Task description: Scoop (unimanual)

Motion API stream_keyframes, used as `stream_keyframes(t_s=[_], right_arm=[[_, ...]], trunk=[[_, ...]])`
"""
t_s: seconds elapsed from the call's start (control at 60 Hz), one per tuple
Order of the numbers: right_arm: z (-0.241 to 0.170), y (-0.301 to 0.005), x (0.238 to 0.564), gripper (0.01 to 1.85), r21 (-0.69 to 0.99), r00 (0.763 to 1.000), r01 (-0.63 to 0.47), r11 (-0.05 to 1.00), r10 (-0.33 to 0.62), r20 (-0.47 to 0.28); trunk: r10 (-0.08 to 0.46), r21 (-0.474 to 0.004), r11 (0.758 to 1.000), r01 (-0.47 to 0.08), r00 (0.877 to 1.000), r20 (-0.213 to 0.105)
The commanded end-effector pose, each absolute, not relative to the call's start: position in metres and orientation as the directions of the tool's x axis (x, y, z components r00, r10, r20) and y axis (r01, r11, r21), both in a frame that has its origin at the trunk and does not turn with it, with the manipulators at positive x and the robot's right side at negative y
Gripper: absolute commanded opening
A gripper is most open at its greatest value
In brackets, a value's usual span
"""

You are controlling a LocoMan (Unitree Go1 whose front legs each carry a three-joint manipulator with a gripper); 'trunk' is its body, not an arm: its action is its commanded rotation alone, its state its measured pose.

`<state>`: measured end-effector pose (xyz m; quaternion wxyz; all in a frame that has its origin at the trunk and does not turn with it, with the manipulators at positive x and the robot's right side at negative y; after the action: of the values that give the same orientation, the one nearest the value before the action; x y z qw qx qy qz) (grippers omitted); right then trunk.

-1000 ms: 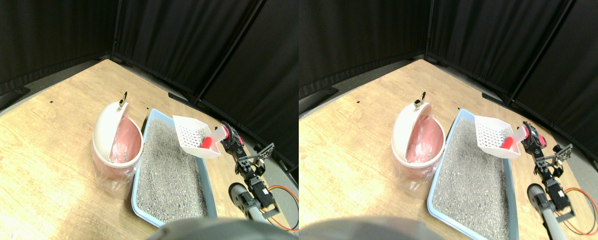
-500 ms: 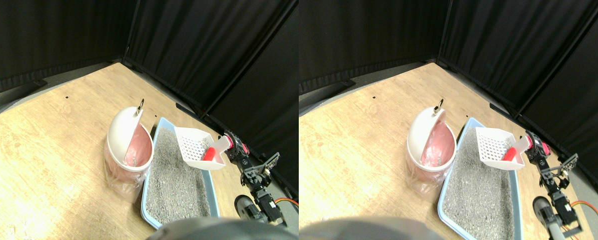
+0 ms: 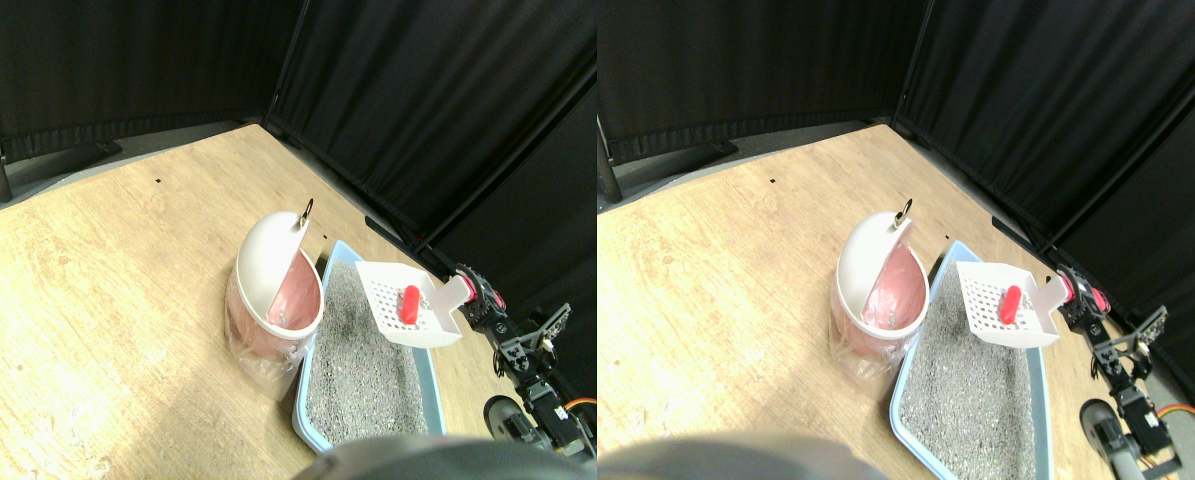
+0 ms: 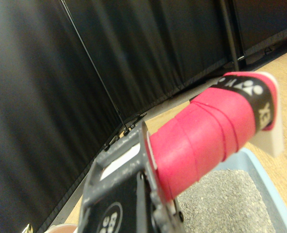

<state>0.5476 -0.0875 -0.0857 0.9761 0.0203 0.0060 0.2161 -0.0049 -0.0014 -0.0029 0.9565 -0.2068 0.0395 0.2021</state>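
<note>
Red piece [image 3: 410, 304] rolled forward in scoop [image 3: 404, 303].

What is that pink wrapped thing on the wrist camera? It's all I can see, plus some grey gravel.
Observer: It is the handle of a white slotted scoop. The right gripper holds it above a litter tray.
Operator: Is anything in the scoop?
Observer: One small red piece lies on its slotted floor.
Operator: Where might that go?
Observer: Probably into the white bin with the pink liner. It stands beside the tray with its lid tipped open.
</note>
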Motion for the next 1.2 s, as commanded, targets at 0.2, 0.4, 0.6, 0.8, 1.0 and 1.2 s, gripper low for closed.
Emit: stream_keyframes(t_s=[0.2, 0.4, 0.6, 0.8, 1.0, 1.2], right_arm=[[-0.081, -0.06, 0.545, 0.06, 0.052, 0.862, -0.507, 0.86, 0.507, 0.017], [-0.083, -0.043, 0.545, 0.06, 0.063, 0.84, -0.541, 0.839, 0.542, 0.005], [-0.086, -0.033, 0.545, 0.06, 0.048, 0.809, -0.586, 0.809, 0.587, -0.003], [-0.086, -0.024, 0.547, 0.06, -0.004, 0.784, -0.62, 0.784, 0.62, -0.023], [-0.085, -0.017, 0.545, 0.06, -0.128, 0.768, -0.639, 0.758, 0.637, -0.063], [-0.079, -0.016, 0.544, 0.06, -0.236, 0.762, -0.642, 0.73, 0.642, -0.087]], trunk=[[0.437, -0.414, 0.775, -0.477, 0.878, -0.194], [0.457, -0.423, 0.757, -0.499, 0.866, -0.203], [0.473, -0.43, 0.742, -0.515, 0.856, -0.209], [0.476, -0.439, 0.733, -0.519, 0.853, -0.213], [0.48, -0.444, 0.731, -0.517, 0.853, -0.204], [0.478, -0.445, 0.734, -0.512, 0.856, -0.197]])
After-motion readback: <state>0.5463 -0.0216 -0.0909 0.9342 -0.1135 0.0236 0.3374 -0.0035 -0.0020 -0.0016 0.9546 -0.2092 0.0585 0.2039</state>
